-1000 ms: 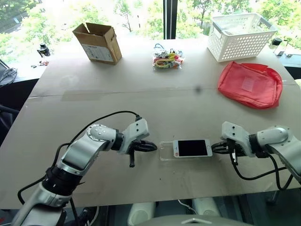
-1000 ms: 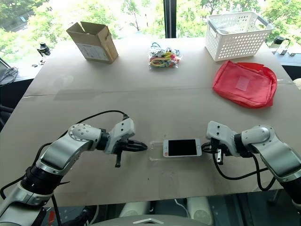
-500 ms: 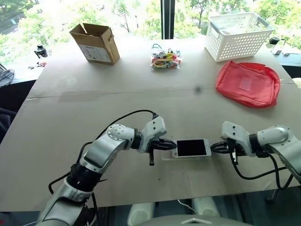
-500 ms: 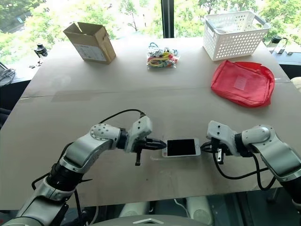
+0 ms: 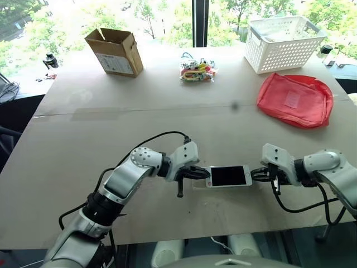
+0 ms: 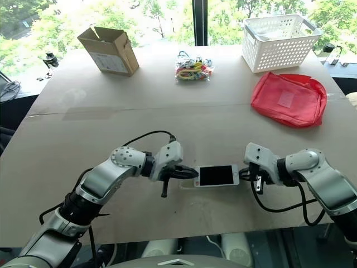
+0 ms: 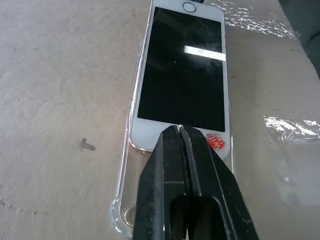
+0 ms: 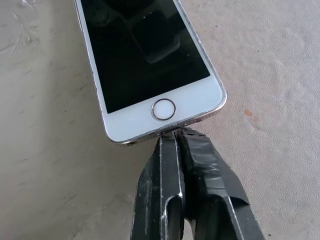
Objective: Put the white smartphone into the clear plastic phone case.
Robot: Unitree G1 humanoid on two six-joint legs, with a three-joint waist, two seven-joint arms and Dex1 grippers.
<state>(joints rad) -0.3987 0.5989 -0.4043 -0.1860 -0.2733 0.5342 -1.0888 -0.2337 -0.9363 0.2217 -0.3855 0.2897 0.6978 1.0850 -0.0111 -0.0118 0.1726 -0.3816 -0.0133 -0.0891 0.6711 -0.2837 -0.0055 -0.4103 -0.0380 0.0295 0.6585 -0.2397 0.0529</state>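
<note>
- Left gripper, lower centre of the frame, fingers pressed together, holding nothing, tips at the white smartphone's left end
- Phone lies flat, screen up, partly in the clear plastic phone case on the table
- Right gripper, lower right, closed and empty, tips against the phone's home-button end

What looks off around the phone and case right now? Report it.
The white smartphone is not seated: it lies partly on the clear plastic phone case, slid toward the right gripper, leaving the case's near end uncovered. Both grippers, the left gripper included, are shut, tips at the phone's opposite ends. Nothing looks damaged.
</note>
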